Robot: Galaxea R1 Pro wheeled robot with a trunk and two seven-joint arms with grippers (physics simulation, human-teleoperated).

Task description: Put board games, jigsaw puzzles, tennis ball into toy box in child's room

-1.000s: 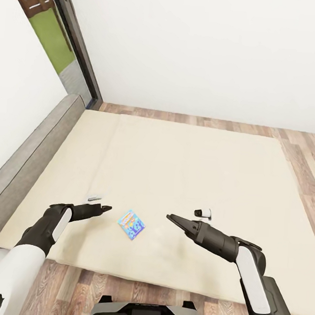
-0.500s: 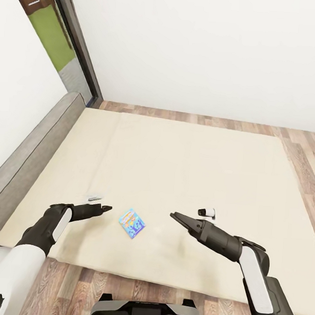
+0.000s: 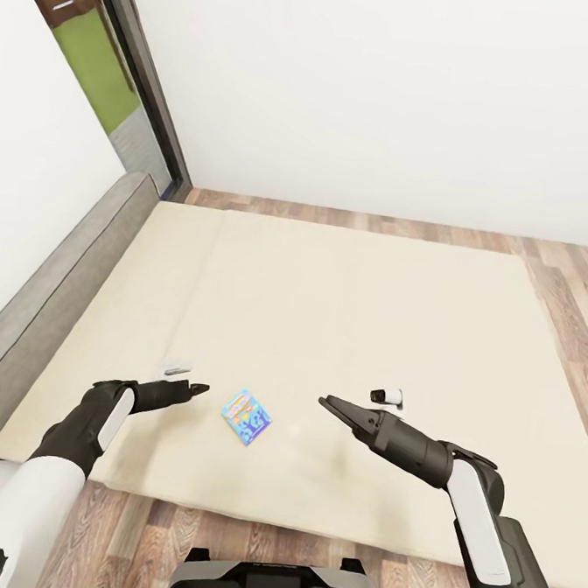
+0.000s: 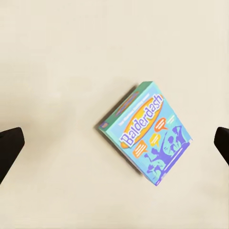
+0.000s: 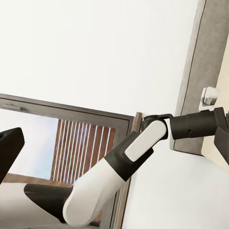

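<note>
Jaws of the left gripper stand apart, its dark fingertips at opposite edges of the left wrist view with the Balderdash board game lying flat on the cream bed between them, untouched. Jaws of the right gripper also stand apart, holding nothing, and point toward the left arm. The board game lies between the two grippers near the bed's front edge; a small white object lies just beyond the left gripper and a small black-and-white object just beyond the right.
</note>
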